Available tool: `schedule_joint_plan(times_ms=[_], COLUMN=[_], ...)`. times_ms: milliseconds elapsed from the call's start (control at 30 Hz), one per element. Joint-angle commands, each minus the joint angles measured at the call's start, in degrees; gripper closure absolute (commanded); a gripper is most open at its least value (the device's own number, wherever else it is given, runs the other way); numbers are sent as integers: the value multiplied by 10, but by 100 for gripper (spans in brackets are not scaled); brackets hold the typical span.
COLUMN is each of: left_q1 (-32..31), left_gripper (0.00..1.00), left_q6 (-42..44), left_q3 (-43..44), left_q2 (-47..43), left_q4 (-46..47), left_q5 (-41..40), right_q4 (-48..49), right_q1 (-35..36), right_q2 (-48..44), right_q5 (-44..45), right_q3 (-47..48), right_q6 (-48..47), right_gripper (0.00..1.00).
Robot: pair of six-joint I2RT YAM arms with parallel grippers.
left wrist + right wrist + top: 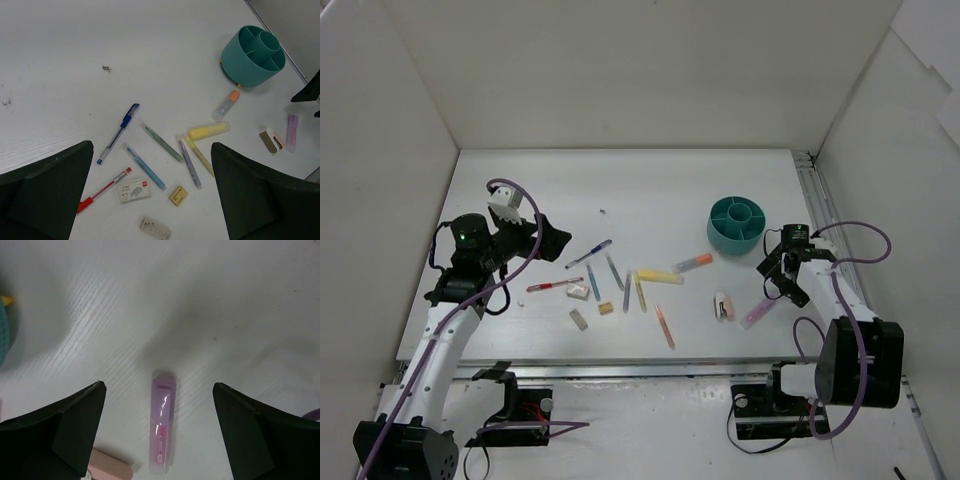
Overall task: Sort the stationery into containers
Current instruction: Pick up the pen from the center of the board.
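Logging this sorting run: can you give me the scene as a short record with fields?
container: teal organiser, upright, nothing visible inside
loose items: blue pen, red pen, yellow marker, white eraser, among others
left end effector: open, raised, empty
right end effector: open, over the purple marker, not gripping it

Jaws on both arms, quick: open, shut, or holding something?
Left gripper: jaws wide open, holding nothing.
Right gripper: jaws open, one on either side of the purple marker, not gripping it.
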Motion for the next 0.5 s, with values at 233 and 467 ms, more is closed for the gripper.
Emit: schedule_joint_plan(times_ms=[233,467], left_q1=[1,1], left_gripper=[0,0], left_q6=[18,15], left_q3=[6,7], left_q2=[-3,10], left_q4=[38,38], left_q5=[10,3], right_q4=[57,33], right_q1=[-16,-20], right_q2=[87,67], right_q5=[-71,-120], right_q3=[-19,-52], right_q6=[8,11], right_gripper=[32,46])
